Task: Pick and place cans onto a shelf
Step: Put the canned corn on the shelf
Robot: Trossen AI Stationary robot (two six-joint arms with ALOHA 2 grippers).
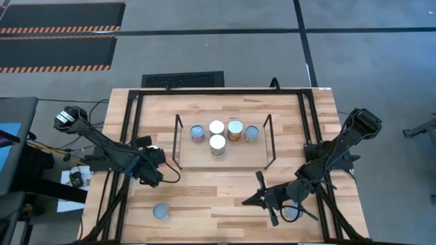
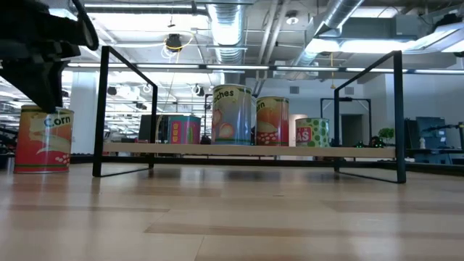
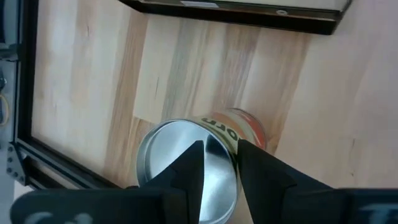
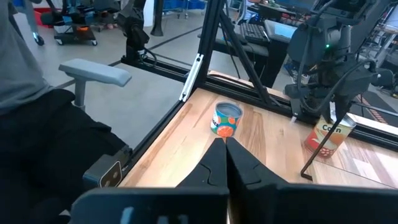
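Observation:
The light-wood shelf (image 1: 238, 158) stands mid-table with several cans on it (image 1: 217, 143), also in the low view (image 2: 232, 116). A corn can (image 3: 186, 171) stands upright on the table (image 2: 43, 138) right under my left gripper (image 3: 221, 165), which hides it in the high view (image 1: 152, 174). The gripper points down, its fingers a narrow gap apart over the can's silver top. A can with a blue and orange label (image 1: 161, 211) stands near the table's front left. My right gripper (image 1: 246, 202) is shut and empty, high over the table, pointing left. My left gripper comes at the corn can from above, its fingertips (image 3: 198, 155) over the far part of the silver top near the rim (image 3: 235, 163). I cannot tell whether they touch it. The can stands upright on the table.
Another can (image 1: 291, 213) shows partly under my right arm near the front right. The black table frame runs along the left (image 1: 126, 136) and right (image 1: 306, 129) sides. Bare wood lies between the shelf and the near edge (image 1: 211, 197).

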